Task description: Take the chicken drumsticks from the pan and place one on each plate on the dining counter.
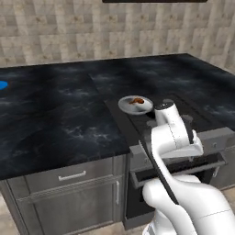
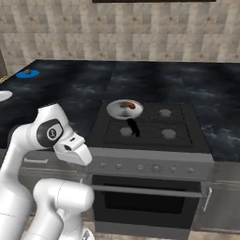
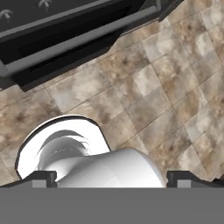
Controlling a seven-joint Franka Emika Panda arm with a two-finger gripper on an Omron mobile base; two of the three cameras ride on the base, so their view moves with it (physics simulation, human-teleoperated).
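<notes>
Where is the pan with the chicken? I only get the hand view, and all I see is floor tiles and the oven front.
Observer: The pan sits on the back-left burner of the stove, with its black handle pointing toward the robot.
Operator: Is there chicken in it?
Observer: Yes, a brown drumstick lies in the pan.
Operator: Where are the plates?
Observer: Far off to the left on the dining counter. The blue plate has a small brown thing on it. The part of the white plate that I can see looks bare.
</notes>
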